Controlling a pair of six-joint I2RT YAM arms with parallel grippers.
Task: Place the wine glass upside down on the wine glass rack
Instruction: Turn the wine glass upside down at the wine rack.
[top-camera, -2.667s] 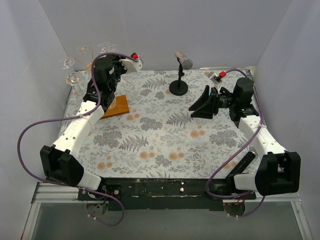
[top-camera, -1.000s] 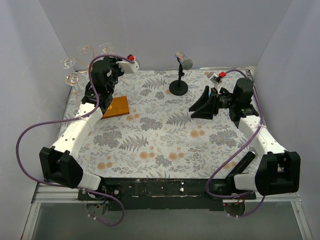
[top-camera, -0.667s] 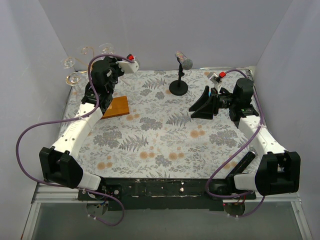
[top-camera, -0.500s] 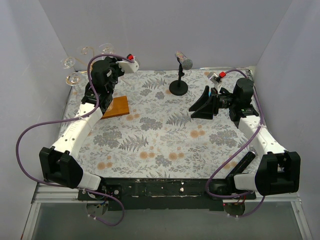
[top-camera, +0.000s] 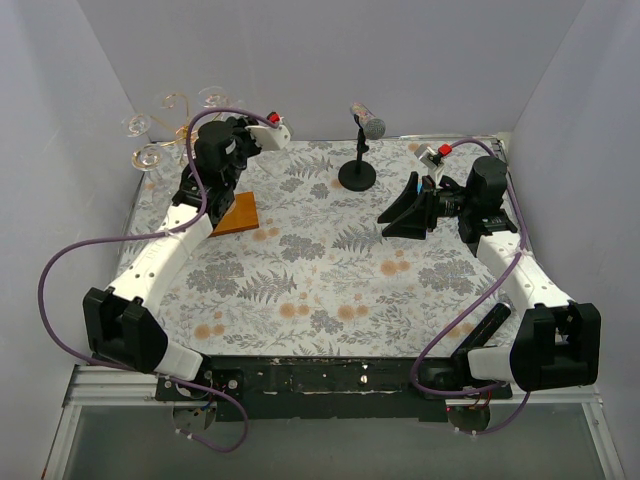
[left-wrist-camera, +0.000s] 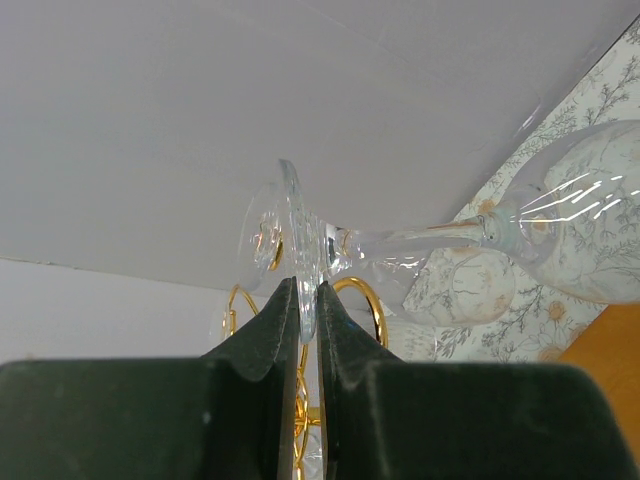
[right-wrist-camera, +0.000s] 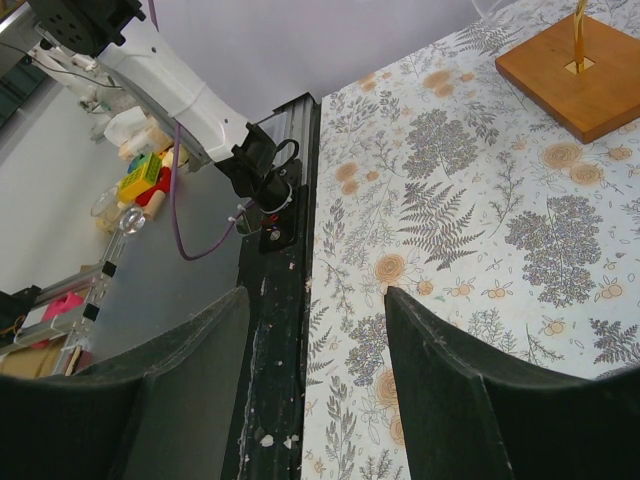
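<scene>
In the left wrist view my left gripper (left-wrist-camera: 307, 287) is shut on the thin round foot of a clear wine glass (left-wrist-camera: 575, 225). The foot stands edge-on between the pads. The stem runs right to the bowl, which lies over the floral cloth. Gold loops of the wine glass rack (left-wrist-camera: 357, 300) show just behind the jaws. From above, the left gripper (top-camera: 215, 150) is at the rack (top-camera: 172, 101), over its wooden base (top-camera: 236, 213); the held glass is hard to make out there. My right gripper (top-camera: 408, 207) hangs open and empty at mid-right.
Other clear glasses (top-camera: 149, 157) hang on the rack's arms by the left wall. A black microphone stand (top-camera: 358, 175) stands at the back centre. The right wrist view shows the wooden base (right-wrist-camera: 580, 65) far off and the table's near edge rail (right-wrist-camera: 290, 250).
The left arm's wrist has shifted a little to the right and forward with the glass still gripped. The right arm has not moved.
</scene>
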